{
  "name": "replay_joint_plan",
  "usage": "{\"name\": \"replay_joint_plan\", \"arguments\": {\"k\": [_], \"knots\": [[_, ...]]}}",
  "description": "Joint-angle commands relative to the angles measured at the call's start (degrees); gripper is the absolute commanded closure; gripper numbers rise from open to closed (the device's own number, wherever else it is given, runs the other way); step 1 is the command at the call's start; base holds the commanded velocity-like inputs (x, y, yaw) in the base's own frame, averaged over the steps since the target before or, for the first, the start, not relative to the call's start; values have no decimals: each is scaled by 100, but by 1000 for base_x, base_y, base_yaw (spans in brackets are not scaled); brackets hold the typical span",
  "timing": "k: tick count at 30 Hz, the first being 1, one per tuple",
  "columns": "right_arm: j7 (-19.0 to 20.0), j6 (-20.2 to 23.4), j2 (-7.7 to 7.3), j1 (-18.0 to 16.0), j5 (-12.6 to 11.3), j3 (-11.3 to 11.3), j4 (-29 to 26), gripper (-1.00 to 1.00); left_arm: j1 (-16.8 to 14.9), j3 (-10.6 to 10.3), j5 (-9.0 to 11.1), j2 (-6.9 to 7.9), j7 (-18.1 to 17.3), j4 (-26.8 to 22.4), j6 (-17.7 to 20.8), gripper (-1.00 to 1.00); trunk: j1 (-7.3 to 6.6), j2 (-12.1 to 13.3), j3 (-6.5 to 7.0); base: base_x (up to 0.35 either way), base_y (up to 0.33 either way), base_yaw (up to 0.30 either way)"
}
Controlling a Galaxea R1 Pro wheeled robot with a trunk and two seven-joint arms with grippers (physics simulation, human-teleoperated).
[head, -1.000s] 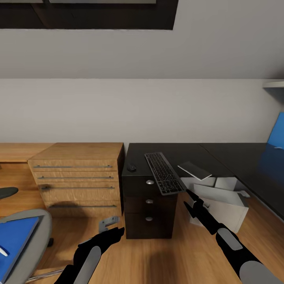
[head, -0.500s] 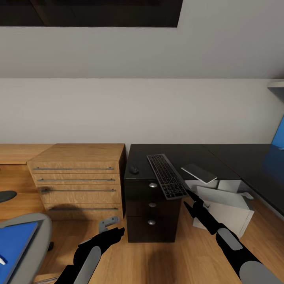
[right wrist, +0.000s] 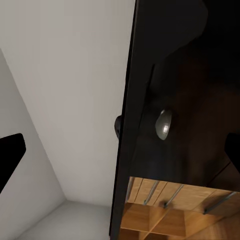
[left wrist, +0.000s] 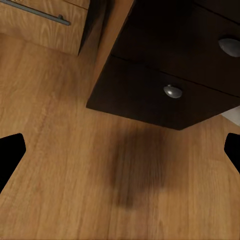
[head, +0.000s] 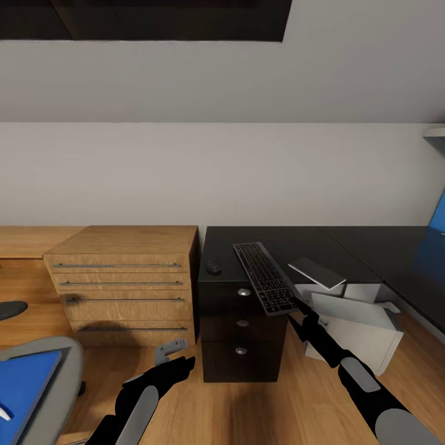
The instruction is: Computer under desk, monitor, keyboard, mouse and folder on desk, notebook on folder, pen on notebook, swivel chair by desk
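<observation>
Keyboard (head: pixel 267 277) half off desk (head: pixel 296 238) edge, R gripper (head: pixel 295 304) just below its near end.
Stiff, light, slick slab; judge best pinched across long edges near middle so it won't tip. Both grippers spread wide, holding 0 things. Mouse (head: pixel 213 267) beside it; L gripper (head: pixel 170 351) low over floor.

Slim silver-grey keyboard with dark keys (head: pixel 266 277) lies flat, angled, on the glossy black L-shaped worktop (head: pixel 346 247), near end overhanging the front edge. Small black mouse (head: pixel 213 267) near the worktop's left edge. Thin dark-grey notebook (head: pixel 316 272) right of keyboard. Light-grey boxy tower case (head: pixel 355 327) on floor beneath. Bright blue flat folder (head: pixel 21 386) on grey upholstered swivel chair seat (head: pixel 59 371).
</observation>
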Motion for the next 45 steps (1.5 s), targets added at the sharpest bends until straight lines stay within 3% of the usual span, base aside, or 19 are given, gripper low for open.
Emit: {"name": "replay_joint_plan", "arguments": {"k": [1,12,25,26,39,45], "knots": [[1,44,-3,-4,-59,12,3,-100,-4,-5,57,0,57,-7,5,-100,-1,-3,-6,1,1,0],[4,44,-3,-4,-62,12,3,-100,-4,-160,52,0,65,-7,0,-100,-1,-3,-6,105,0,0],[4,44,-3,-4,-64,10,3,-100,-4,-167,52,0,66,-7,8,-100,-1,-3,-6,3,0,0],[4,44,-3,-4,-64,11,3,100,-4,-170,52,0,66,-7,8,-100,-1,-3,-6,0,0,0],[7,44,-3,-4,-65,12,-3,100,-4,-172,52,0,66,-7,9,-100,-1,-3,-6,0,0,0],[7,44,-3,-4,-65,12,-6,100,-4,-172,49,-5,66,-7,9,-100,-133,238,102,0,0,0]]}}
